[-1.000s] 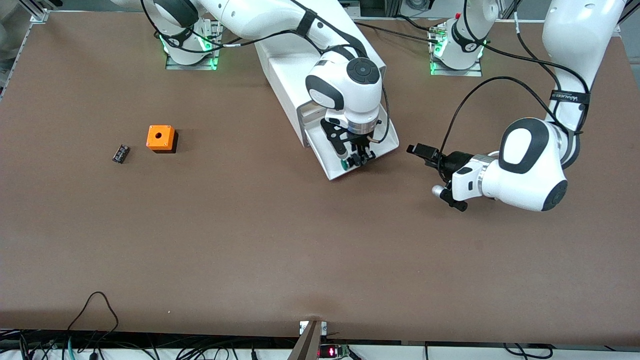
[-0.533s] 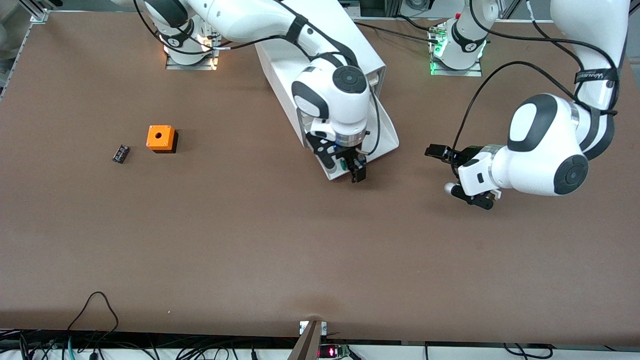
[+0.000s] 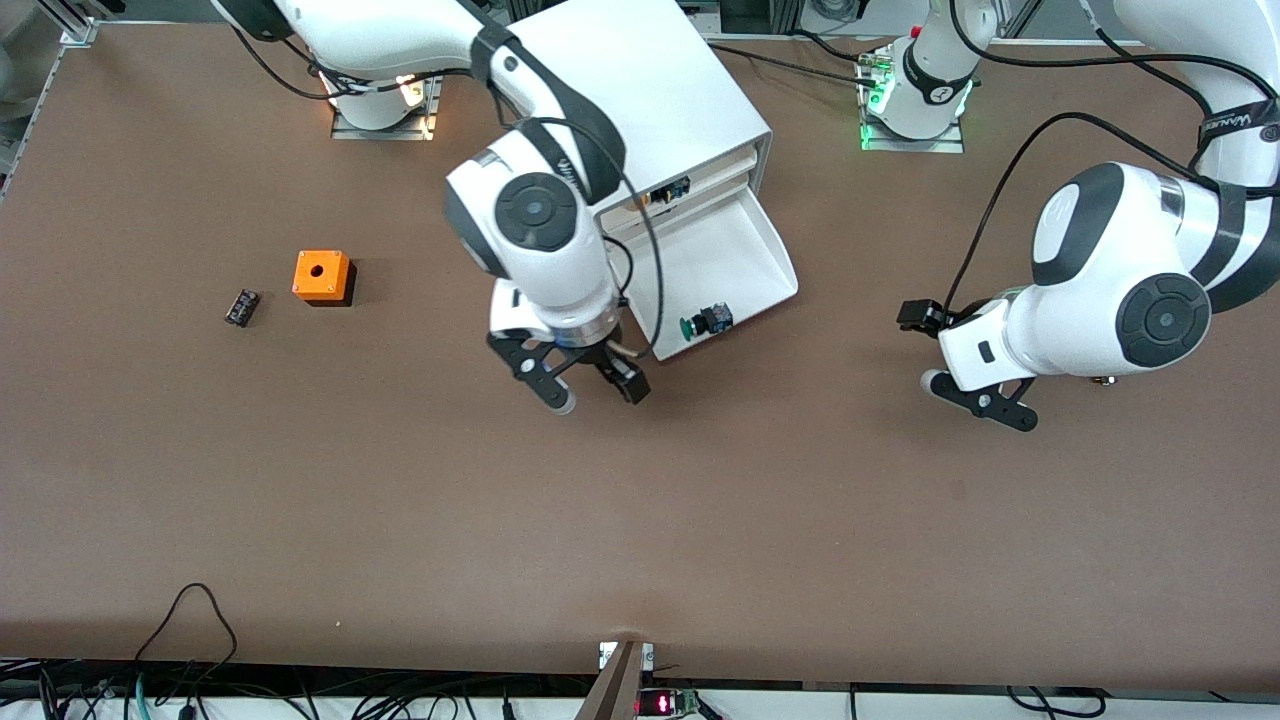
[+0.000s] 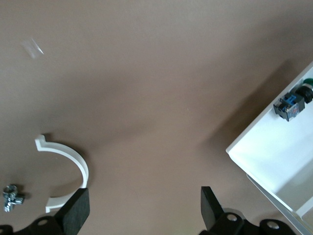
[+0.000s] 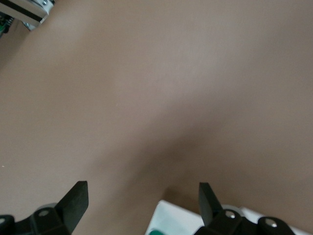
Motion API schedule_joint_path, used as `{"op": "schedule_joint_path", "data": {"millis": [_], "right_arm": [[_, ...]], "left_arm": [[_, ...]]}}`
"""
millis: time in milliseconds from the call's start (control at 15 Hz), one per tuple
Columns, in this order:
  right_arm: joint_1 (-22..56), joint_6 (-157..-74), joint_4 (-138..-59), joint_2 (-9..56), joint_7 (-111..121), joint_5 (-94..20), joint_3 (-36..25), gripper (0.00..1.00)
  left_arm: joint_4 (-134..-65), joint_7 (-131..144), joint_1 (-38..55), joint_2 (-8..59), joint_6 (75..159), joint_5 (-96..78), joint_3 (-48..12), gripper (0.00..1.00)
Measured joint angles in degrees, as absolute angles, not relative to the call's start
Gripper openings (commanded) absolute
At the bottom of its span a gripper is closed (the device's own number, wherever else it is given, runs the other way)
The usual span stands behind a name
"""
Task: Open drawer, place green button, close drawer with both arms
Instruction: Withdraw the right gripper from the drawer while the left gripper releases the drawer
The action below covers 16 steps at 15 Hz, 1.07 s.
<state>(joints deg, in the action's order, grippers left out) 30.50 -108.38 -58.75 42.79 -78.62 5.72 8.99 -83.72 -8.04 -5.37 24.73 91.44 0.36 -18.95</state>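
The white cabinet [image 3: 640, 80] has one drawer [image 3: 735, 250] pulled out toward the camera. The green-capped button [image 3: 706, 322] lies on its side in the drawer's front corner. It also shows in the left wrist view [image 4: 292, 104] inside the drawer [image 4: 279, 156]. My right gripper [image 3: 597, 395] is open and empty over the table, just off the drawer's front corner. In the right wrist view my right gripper [image 5: 142, 205] is wide open above the drawer's corner [image 5: 190, 223]. My left gripper [image 3: 915, 318] is open and empty over bare table toward the left arm's end, apart from the drawer; its own view [image 4: 144, 210] shows it wide open.
An orange cube with a round hole [image 3: 322, 275] and a small flat black part [image 3: 241, 307] lie toward the right arm's end of the table. Another cabinet drawer above the open one shows small parts [image 3: 668, 190]. Cables hang at the table's near edge [image 3: 190, 620].
My right gripper let go of the button in the drawer, opened and rose away off the drawer's front corner. My left arm drew back toward its own end.
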Motion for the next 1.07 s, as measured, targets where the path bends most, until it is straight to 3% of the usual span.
{"op": "schedule_joint_path", "data": {"millis": [333,667,800,1067], "right_arm": [[23.5,-101.7,-58.7,38.6,-58.2,4.8,8.9,1.0],[16.4,-98.1,-60.6,34.5,-42.7,4.3,8.9,1.0],[13.3,-97.9,-63.3,32.1,-36.4,4.3,8.9,1.0],[7.4,-97.5,-70.1,26.4,-24.1,4.3,8.8,1.0]], "left_arm": [[-77.5,-8.2,-5.8,29.8,92.7,0.4,-18.4,1.0],[-78.2,15.4,-3.0,30.0,96.3,1.3,-19.3,0.99],[-81.8,23.8,-0.7,29.1,101.4,1.8,-19.5,0.99],[-95.4,36.9,3.2,25.7,118.1,2.2,-19.7,0.99]]}}
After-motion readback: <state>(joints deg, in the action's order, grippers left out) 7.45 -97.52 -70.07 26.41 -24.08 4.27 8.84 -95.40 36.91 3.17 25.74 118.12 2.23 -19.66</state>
